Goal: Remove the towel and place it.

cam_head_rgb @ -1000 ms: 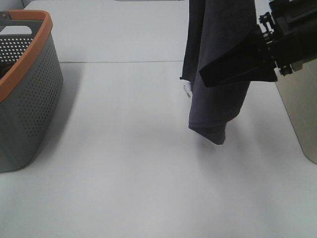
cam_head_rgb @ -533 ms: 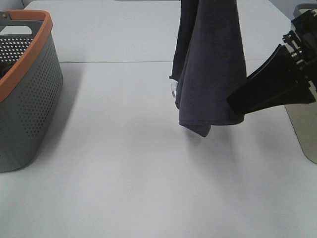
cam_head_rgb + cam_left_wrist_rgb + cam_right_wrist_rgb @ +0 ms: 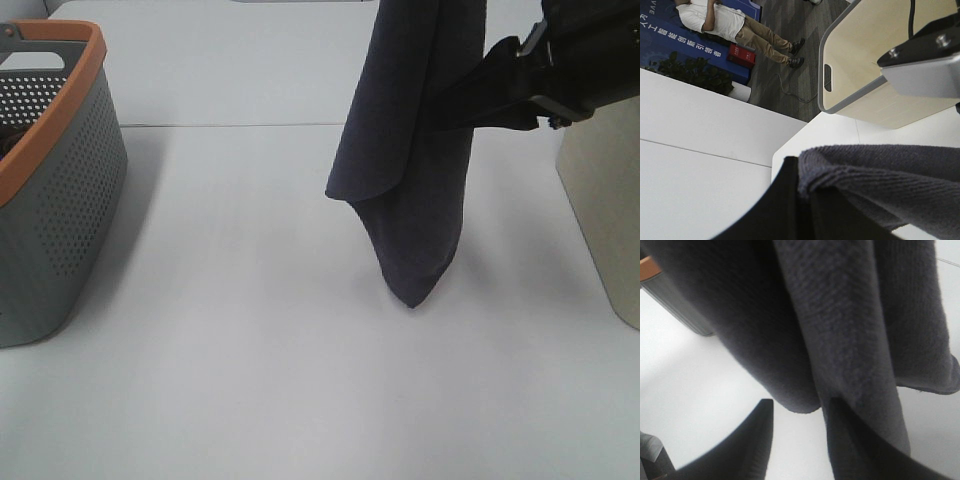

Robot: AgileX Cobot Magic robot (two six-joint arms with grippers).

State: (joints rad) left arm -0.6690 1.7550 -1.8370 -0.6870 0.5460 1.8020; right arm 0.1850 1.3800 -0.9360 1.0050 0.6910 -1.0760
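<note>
Right tool (image 3: 799, 415) has moved across to the towel's upper part. Tabletop (image 3: 250, 360) carries the basket (image 3: 60, 200) at its left edge. Towel (image 3: 410, 170) is out of the basket, hanging clear above the tabletop's middle, nearer the right edge. Left tool (image 3: 795, 210) is clamped on its top. Right tool's jaws stand apart, straddling a fold. Removal judged done; placing outstanding.

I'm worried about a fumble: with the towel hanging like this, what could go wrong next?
The towel hangs bunched from the left gripper alone; a weak pinch could let it slip. The right gripper is open beside overlapping folds, so it may catch only one layer or miss. The towel's lowest corner hangs low over the table and could drag.
</note>
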